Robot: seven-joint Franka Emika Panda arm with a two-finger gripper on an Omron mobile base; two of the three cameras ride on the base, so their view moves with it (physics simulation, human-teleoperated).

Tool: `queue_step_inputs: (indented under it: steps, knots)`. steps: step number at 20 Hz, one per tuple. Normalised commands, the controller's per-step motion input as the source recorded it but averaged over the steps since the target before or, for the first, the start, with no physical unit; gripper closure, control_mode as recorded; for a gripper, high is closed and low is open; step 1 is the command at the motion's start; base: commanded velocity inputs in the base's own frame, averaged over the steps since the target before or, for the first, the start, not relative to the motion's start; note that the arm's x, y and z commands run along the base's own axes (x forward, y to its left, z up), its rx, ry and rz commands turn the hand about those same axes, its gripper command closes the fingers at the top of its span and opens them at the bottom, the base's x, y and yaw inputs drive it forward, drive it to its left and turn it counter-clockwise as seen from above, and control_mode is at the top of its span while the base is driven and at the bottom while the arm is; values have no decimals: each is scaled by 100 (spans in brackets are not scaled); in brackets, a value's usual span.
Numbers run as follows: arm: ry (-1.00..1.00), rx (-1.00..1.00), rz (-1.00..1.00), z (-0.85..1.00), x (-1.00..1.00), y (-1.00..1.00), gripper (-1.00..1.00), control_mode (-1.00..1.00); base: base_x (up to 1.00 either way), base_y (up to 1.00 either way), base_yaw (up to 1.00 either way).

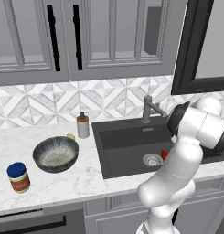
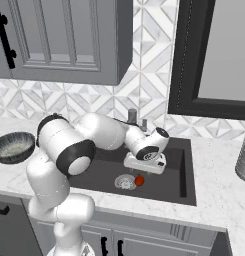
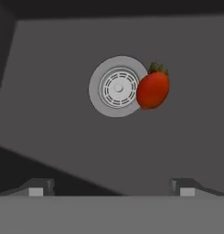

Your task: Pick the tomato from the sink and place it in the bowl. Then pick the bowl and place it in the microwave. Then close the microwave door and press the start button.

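Red tomato (image 3: 152,90) lies on the sink (image 1: 127,155) floor, touching the drain's (image 3: 118,87) right rim, as the claw (image 3: 111,187) hangs above, jaws wide; it should shift right to centre before descending to grip gently.

Items counted — one tomato (image 3: 152,90), one sink (image 1: 127,137) with one drain (image 3: 118,87) and one faucet (image 1: 149,109). On the counter (image 1: 63,183): one bowl (image 1: 55,154), one blue-lidded jar (image 1: 18,177), one soap dispenser (image 1: 82,125). Two black cabinet handles (image 1: 52,36) — paired.
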Motion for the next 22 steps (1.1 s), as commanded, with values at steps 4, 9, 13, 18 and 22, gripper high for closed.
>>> queue_step_inputs:
  steps: [4, 9, 13, 18, 22]
  knots:
    - [0, 0, 1, -31, 44, 0, -100, -100, 0, 0, 0]
    - [0, 0, 4, -35, 36, 0, -100, -100, 0, 0, 0]
    - [0, 0, 3, -33, 27, 0, -100, -100, 0, 0, 0]
    - [0, 0, 7, -32, 15, -1, -100, -100, 0, 0, 0]
    - [0, 4, 5, -16, 22, -9, -100, -100, 0, 0, 0]
